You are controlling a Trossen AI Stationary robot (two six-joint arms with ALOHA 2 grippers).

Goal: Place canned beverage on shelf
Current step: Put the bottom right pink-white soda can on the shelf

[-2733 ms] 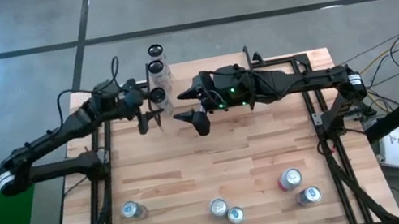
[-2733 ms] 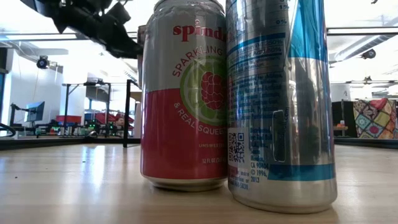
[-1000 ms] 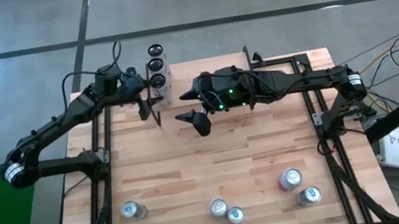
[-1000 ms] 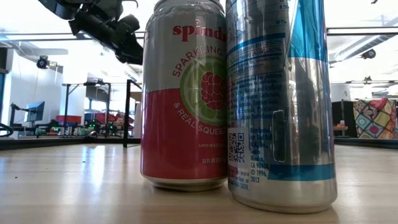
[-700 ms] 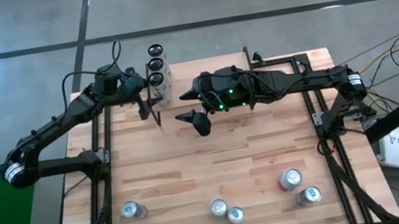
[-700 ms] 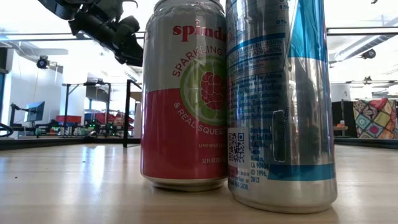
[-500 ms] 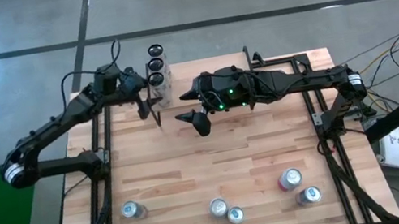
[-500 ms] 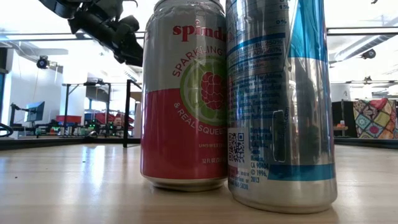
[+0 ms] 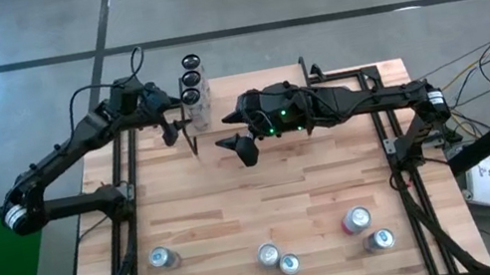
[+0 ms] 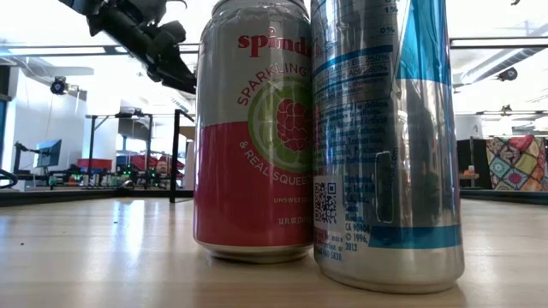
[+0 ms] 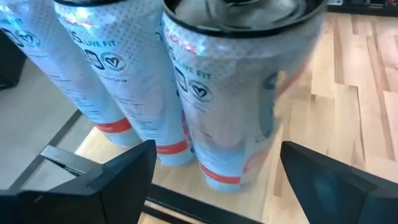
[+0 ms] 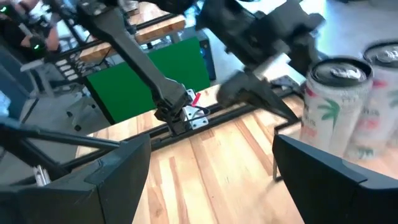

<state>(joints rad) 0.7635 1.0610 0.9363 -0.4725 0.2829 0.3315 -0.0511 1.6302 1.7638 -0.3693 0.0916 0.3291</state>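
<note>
Three tall white cans (image 9: 191, 86) stand in a row on the shelf (image 11: 109, 138) at the table's far left. The nearest can (image 11: 236, 93) is upright on the shelf's wood top. My left gripper (image 9: 180, 135) is open; its fingers stand on either side of that can (image 12: 336, 106) without touching it. My right gripper (image 9: 241, 144) hangs open over the table's far middle, holding nothing. In the low view a pink and white can (image 10: 253, 128) and a silver and blue can (image 10: 385, 137) fill the front, with my left gripper (image 10: 167, 56) high behind them.
Several loose cans stand along the table's near edge: one at the left (image 9: 163, 259), two in the middle (image 9: 277, 259), two at the right (image 9: 368, 230). The middle of the wooden table (image 9: 265, 195) lies bare. The shelf's thin black leg (image 12: 276, 155) stands beside the cans.
My left gripper has drawn back a little from the cans toward the table's far left corner and has tipped slightly. The nearest can on the shelf has moved back against the other two, which have stayed where they were.
</note>
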